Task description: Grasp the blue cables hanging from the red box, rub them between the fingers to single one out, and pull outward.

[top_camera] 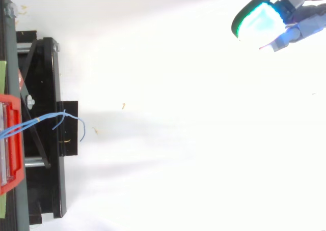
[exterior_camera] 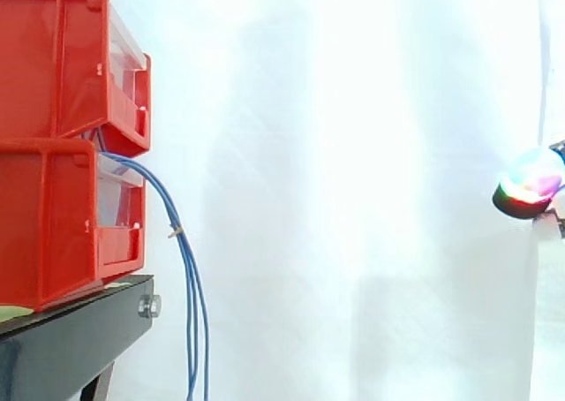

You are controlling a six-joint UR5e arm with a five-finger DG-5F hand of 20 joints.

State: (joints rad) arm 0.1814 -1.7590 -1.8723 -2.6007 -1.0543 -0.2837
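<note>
Hand (exterior_camera: pixel 528 185): enters at the right edge of the side view, glowing green, cyan and magenta. In the top view it sits at the upper right (top_camera: pixel 260 20), glowing cyan with a green rim. Whether it is open or closed cannot be told, and it touches nothing. Cables (exterior_camera: pixel 190 286): blue, several, well apart from the hand, far to its left. They emerge where the upper bin (exterior_camera: pixel 62 61) meets the lower bin (exterior_camera: pixel 62 220), arch outward, then hang past the stand (exterior_camera: pixel 71 339). Tie (exterior_camera: pixel 176 233): small, yellowish, on the cables beside the lower bin's front. Curtain (exterior_camera: pixel 353 198): white, behind everything.
</note>
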